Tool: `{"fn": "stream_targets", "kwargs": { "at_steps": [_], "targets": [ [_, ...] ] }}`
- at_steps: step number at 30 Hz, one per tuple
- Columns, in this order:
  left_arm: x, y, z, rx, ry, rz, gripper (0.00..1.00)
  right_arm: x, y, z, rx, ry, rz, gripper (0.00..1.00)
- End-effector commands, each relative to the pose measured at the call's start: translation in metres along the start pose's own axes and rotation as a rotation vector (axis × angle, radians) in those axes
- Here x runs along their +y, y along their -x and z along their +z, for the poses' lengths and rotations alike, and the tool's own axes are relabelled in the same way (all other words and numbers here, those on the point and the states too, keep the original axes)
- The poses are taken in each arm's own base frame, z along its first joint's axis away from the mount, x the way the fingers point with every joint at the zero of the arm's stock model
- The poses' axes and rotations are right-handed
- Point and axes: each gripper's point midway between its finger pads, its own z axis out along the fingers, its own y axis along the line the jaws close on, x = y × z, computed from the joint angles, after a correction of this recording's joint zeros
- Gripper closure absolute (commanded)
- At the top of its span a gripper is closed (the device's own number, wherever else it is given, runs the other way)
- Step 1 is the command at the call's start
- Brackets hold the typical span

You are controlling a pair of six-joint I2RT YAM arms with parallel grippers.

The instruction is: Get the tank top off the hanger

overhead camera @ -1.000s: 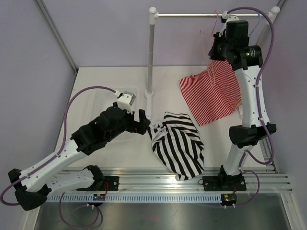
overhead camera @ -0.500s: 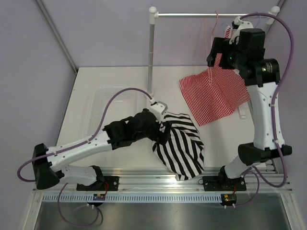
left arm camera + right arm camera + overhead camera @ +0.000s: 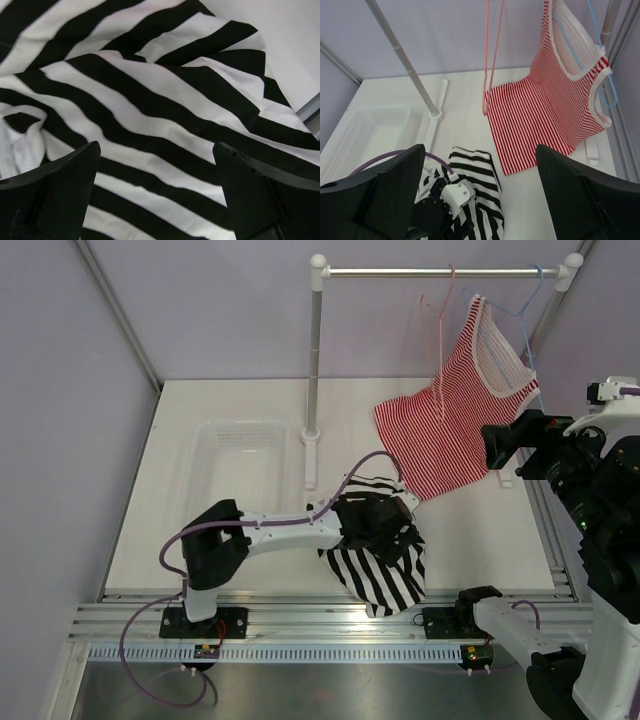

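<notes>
Top external view puts the tank top (image 3: 385, 575) heaped by the near edge of the table (image 3: 200, 400), clear of the hanger (image 3: 440, 330) on the rail (image 3: 400, 272). Your left gripper (image 3: 157, 200) sits wide open over it, gripping nothing; go down and close on the cloth to pick it up. Right gripper (image 3: 480, 200) gapes empty.

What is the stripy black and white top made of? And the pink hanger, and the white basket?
The tank top looks like soft matte cloth: it lies crumpled in loose folds. The hanger looks like thin pink-coated wire, or maybe plastic. The basket looks like white plastic, its walls a fine mesh.
</notes>
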Motion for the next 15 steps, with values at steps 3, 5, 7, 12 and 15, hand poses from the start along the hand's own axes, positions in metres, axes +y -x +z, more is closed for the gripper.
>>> {"fn": "stream_targets", "kwargs": {
  "at_steps": [3, 5, 7, 12, 15],
  "targets": [
    [-0.013, 0.015, 0.027, -0.008, 0.021, 0.004, 0.01, 0.012, -0.036, 0.013, 0.115, 0.087, -0.009, 0.00],
    [-0.009, 0.008, 0.038, 0.027, 0.061, -0.001, 0.01, 0.017, -0.038, 0.009, 0.109, 0.119, -0.007, 0.00],
    [-0.004, -0.006, 0.053, 0.072, 0.095, -0.009, 0.01, 0.020, -0.038, 0.006, 0.100, 0.143, -0.007, 0.01],
    [-0.010, -0.023, 0.067, 0.109, 0.067, -0.029, 0.33, 0.027, -0.030, -0.005, 0.060, 0.183, -0.008, 0.00],
    [-0.007, -0.020, 0.063, 0.100, 0.080, -0.034, 0.68, 0.030, -0.027, -0.009, 0.043, 0.198, -0.008, 0.01]
  ]
}}
